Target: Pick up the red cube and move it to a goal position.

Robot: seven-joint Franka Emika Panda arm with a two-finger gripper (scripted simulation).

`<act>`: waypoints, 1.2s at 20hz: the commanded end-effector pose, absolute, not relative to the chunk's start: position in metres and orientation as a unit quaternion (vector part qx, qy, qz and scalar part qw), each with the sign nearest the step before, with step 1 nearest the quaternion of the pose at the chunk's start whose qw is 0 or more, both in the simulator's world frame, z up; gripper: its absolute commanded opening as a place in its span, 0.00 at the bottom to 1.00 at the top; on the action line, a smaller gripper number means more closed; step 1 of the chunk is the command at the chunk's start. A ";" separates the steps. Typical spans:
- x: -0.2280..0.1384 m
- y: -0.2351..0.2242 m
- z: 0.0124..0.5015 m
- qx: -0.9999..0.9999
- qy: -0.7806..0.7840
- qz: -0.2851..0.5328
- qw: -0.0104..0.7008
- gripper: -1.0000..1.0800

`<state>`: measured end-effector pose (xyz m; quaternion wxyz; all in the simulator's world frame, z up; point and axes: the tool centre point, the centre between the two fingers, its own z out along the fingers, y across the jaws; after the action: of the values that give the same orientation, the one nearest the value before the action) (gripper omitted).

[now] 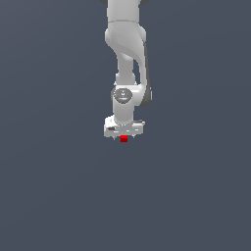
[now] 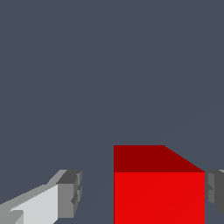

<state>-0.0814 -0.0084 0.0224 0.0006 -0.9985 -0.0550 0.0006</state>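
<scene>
Red, solid-coloured: the red cube [image 2: 159, 192], catalogued as lying between the two fingers of the gripper [image 2: 142, 192], on the flat slate-grey surface [image 1: 49, 196].

Position, exterior view: the red cube [image 1: 124, 139] is seen directly beneath the white gripper [image 1: 123, 137], at the centre of the frame.

Position, wrist view: the cube is set off-centre in the gap. One grey pad [image 2: 215, 190] is touching or just beside one cube face; the other pad [image 2: 70, 192] is held clearly apart from the opposite face.

Gripper state: spread wider than the cube, with nothing clamped. The cube is bracketed but not yet judged to be held.

Orientation: no long axis is presented by a cube; its side faces appear roughly square to the pads.

Coming move: closing is judged to be all that is needed, the cube likely being nudged toward centre as the far pad arrives.

Room: no edges, walls or other objects are shown. No goal marker can be made out.
</scene>
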 end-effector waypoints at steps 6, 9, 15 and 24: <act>-0.082 -0.010 0.020 -0.998 -0.056 0.000 0.000 0.00; -0.082 -0.010 0.020 -0.998 -0.056 0.000 0.000 0.00; -0.080 -0.011 0.021 -0.998 -0.056 0.000 0.000 0.00; -0.054 -0.023 0.023 -0.998 -0.056 0.000 0.000 0.00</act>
<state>-0.0604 -0.0196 0.0222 0.0001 -0.9984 -0.0557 0.0004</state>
